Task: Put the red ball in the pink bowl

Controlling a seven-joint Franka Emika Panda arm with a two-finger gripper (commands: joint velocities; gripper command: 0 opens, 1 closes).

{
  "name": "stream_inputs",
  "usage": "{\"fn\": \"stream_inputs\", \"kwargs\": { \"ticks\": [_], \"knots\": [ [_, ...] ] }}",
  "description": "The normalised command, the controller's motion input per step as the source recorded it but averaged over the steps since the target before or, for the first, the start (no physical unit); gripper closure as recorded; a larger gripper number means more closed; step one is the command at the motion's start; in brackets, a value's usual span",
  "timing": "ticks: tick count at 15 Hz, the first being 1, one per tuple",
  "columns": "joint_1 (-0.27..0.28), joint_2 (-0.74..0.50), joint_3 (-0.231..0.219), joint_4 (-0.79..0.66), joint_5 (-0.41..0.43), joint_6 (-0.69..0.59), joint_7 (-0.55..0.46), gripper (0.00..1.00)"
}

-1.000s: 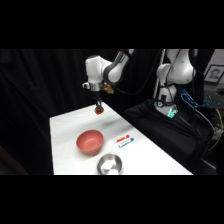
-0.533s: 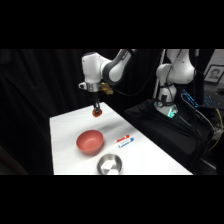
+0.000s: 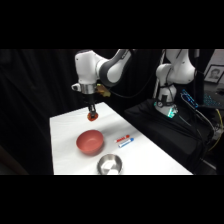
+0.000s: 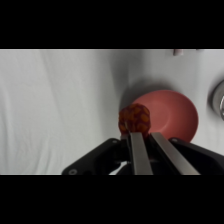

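The gripper (image 3: 92,116) was clamped on the red ball (image 4: 134,119), held in the air above the table (image 3: 65,135), at about eleven o'clock from the pink bowl (image 3: 90,142). The ball looked light, small and apt to roll, so a pinch across its middle suited it. In the wrist view the fingers (image 4: 137,150) hid its underside, and the silver bowl (image 3: 110,164) was cut off at three o'clock.

In the wrist view, the hand (image 4: 141,134) is covering the lower part of the red ball (image 4: 134,118) and the near rim of the pink bowl (image 4: 170,112), and the picture's right edge is cutting off most of the silver bowl (image 4: 219,100). In the side view, the tabletop (image 3: 65,145) is running out at the bottom, the silver bowl (image 3: 110,164) is being clipped there, and the tube's (image 3: 125,140) lettering is blurring beyond reading.
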Motion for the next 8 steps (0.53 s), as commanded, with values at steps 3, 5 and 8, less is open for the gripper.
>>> {"fn": "stream_inputs", "kwargs": {
  "ticks": [3,5,8],
  "knots": [
    [0.065,0.23,0.053,0.34,-0.008,-0.07,0.09,0.97],
    [0.061,0.23,0.060,0.32,0.031,-0.01,0.07,0.97],
    [0.065,0.24,0.052,0.29,0.035,0.02,0.07,0.97]
  ]
}}
